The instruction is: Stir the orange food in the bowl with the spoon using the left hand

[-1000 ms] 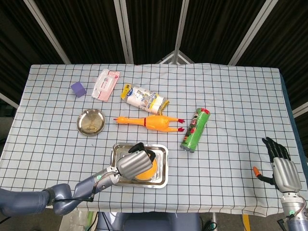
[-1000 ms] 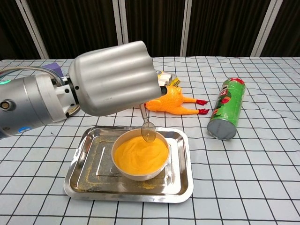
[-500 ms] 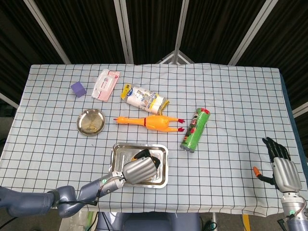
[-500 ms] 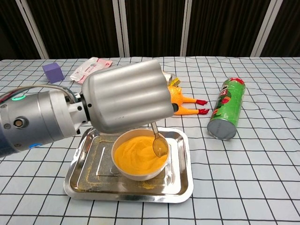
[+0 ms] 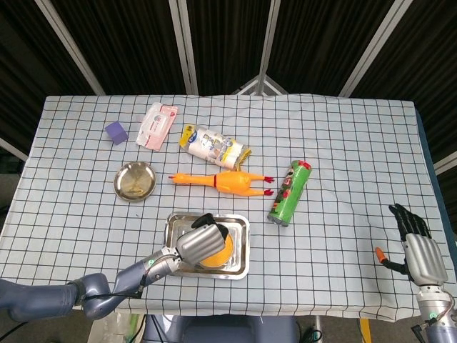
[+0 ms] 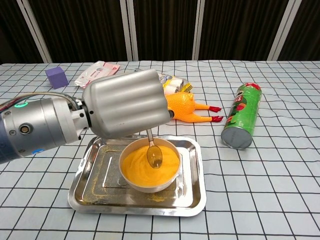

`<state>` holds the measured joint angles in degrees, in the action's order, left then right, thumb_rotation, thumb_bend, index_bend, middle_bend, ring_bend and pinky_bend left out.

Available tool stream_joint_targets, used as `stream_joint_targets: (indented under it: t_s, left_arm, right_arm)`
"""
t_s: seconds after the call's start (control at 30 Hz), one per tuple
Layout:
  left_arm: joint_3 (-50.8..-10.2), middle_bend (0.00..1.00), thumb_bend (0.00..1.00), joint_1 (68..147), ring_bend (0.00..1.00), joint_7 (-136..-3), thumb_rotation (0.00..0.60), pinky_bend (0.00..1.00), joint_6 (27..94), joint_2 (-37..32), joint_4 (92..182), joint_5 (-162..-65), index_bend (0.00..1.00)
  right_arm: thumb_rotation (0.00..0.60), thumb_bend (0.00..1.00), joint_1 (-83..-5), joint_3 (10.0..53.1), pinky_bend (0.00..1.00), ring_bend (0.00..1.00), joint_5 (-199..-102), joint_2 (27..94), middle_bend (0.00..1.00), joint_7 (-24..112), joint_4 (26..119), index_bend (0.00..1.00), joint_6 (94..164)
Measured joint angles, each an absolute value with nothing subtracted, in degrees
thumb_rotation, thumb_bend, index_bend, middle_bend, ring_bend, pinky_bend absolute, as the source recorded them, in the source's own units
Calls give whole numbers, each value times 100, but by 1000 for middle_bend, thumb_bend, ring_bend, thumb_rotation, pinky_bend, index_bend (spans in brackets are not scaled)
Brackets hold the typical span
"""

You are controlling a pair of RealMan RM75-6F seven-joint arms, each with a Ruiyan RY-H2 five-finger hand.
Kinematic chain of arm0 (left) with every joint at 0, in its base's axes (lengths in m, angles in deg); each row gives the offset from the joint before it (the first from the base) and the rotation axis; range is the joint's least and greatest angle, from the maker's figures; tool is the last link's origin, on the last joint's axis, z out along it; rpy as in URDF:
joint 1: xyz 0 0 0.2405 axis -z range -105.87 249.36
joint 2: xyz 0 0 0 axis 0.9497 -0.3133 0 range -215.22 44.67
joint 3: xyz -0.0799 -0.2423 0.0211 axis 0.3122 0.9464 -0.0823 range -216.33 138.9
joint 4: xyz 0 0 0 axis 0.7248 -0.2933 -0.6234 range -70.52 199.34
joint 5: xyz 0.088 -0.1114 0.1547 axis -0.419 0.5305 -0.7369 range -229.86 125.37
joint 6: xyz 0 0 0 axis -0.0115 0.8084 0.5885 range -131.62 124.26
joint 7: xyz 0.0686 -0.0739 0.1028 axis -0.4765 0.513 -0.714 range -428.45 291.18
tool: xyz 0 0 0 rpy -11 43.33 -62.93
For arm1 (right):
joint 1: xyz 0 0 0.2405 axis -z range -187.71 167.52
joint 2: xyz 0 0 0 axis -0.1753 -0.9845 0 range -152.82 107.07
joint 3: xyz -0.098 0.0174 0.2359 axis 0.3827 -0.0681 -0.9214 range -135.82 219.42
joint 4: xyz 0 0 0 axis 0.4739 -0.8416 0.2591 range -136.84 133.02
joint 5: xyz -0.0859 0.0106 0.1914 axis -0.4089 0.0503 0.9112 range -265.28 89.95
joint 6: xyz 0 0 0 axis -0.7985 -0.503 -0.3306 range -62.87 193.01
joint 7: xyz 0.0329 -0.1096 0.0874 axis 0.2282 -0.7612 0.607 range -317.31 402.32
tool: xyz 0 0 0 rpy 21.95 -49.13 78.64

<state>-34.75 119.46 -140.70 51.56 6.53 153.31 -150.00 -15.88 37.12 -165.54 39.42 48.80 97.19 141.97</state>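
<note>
On the checked cloth, smooth orange food (image 6: pixel 142 167) fills the bowl (image 6: pixel 150 186).

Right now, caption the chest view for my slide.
Left hand holds the spoon in the bowl of orange food.

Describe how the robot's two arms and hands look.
The left hand has a ribbed silver metal back on a grey cylindrical forearm with a green light. The right hand has the same silver back, black fingers and an orange-tipped thumb.
</note>
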Motion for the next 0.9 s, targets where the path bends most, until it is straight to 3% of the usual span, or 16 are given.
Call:
stream_joint_targets:
  t_s: [0.53, 0.9]
  left_arm:
    - [-3408, 1000, 672, 11843, 935, -13878, 600, 919, 5455, 419, 15489, -15097, 806]
    - [-3421, 1000, 673, 11895, 935, -13934, 600, 919, 5324, 784, 15515, -15100, 806]
  right_arm:
    - [600, 371, -1582, 3718, 0, 0, -16558, 3938, 0, 4871, 9746, 0, 14199]
    - [600, 370, -1585, 3714, 0, 0, -16542, 3930, 0, 4909, 9751, 0, 14179]
